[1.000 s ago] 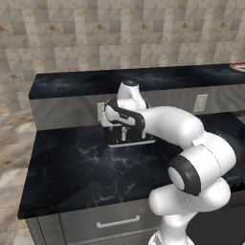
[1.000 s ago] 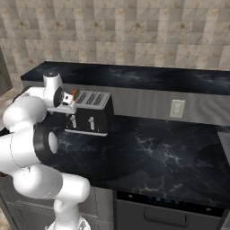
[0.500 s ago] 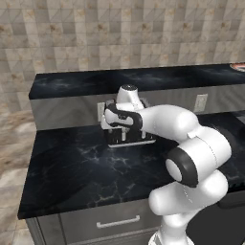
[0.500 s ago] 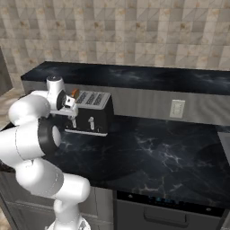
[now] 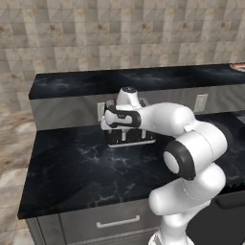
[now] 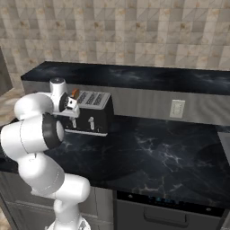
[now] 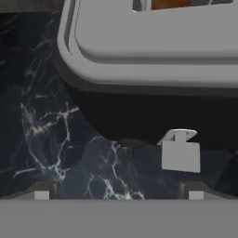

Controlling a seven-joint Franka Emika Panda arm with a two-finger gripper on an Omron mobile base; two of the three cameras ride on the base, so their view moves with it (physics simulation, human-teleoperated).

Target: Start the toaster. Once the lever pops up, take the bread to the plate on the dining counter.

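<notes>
The black toaster (image 6: 95, 113) with its silver slotted top stands on the lower counter against the grey panel of the dining counter (image 6: 134, 76). An orange-brown edge of bread (image 6: 75, 93) sticks out of the slot at its left end. My gripper (image 6: 72, 111) hangs over the toaster's front left corner, open and holding nothing. In the hand view the toaster (image 7: 153, 42) lies close below, with the bread (image 7: 169, 3) at the top edge. One pale lever (image 7: 180, 151) sits just above my right fingertip (image 7: 195, 193). The plate (image 5: 238, 67) rests far right on the dining counter (image 5: 143, 79).
The lower black marbled counter (image 5: 72, 167) spreads out in front of the toaster. A wall outlet (image 6: 177, 108) is set in the grey panel to the right. A drawer handle (image 5: 117, 222) and an oven front (image 6: 170, 211) lie below the counter edge.
My hand has come down and forward from above the toaster's left end to its front left corner. The jaws have stayed wide apart. The toaster has not moved.
</notes>
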